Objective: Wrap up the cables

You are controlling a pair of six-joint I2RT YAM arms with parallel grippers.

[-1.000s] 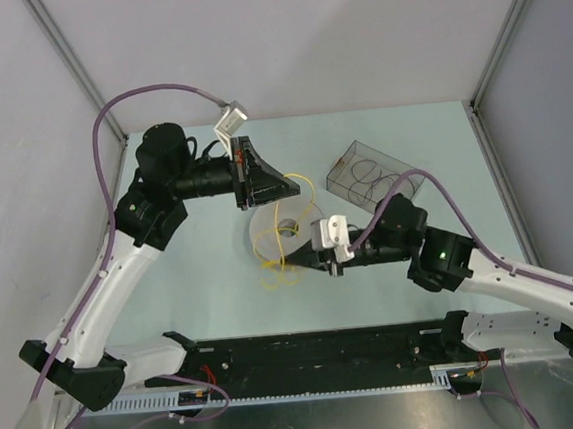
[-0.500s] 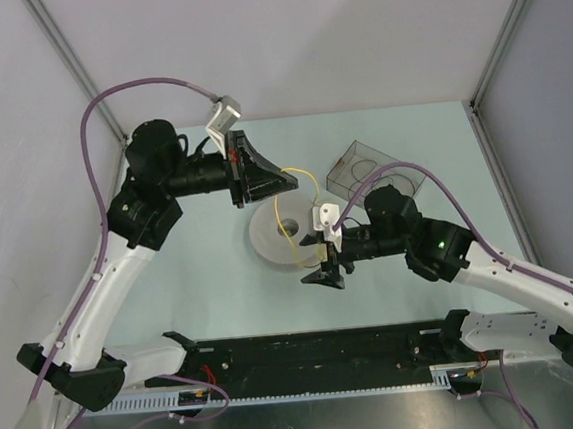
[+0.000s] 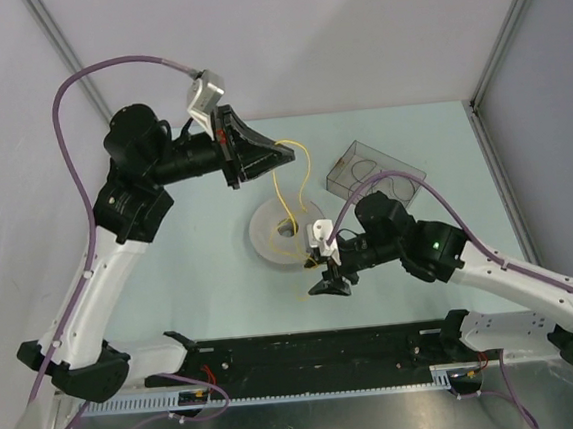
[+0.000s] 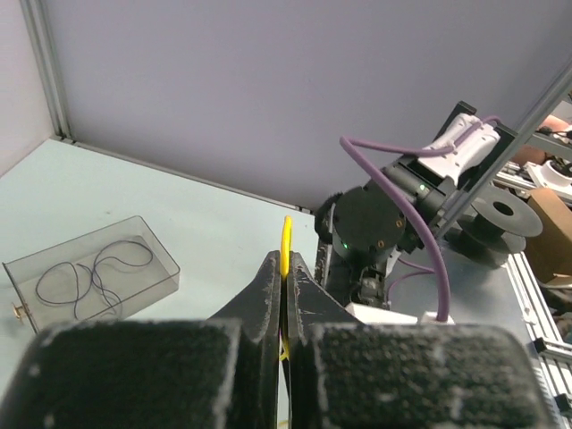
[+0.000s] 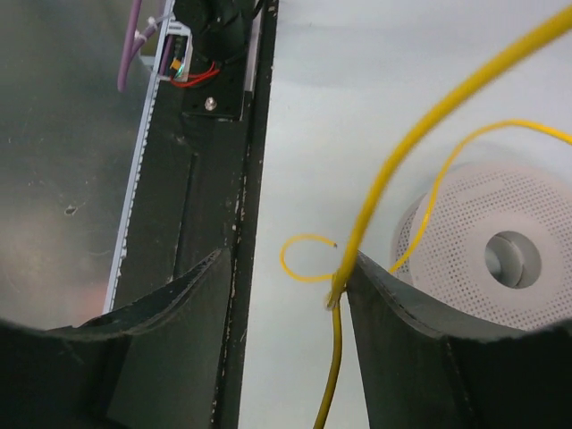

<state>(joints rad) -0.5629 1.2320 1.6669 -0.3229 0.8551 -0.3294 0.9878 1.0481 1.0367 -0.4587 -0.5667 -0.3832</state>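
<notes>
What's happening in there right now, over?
Left tool shut on cable. Right tool open, cable running against one finger. Cable hangs over spool. Nothing blocking.

One white spool is lying on the single bench. One yellow cable is showing, rising above the spool. One clear box is sitting beyond the spool to its right, holding dark wire loops too tangled to count. Two arms are flanking the spool: the left arm and the right arm. Two purple hoses are trailing, one per arm.
</notes>
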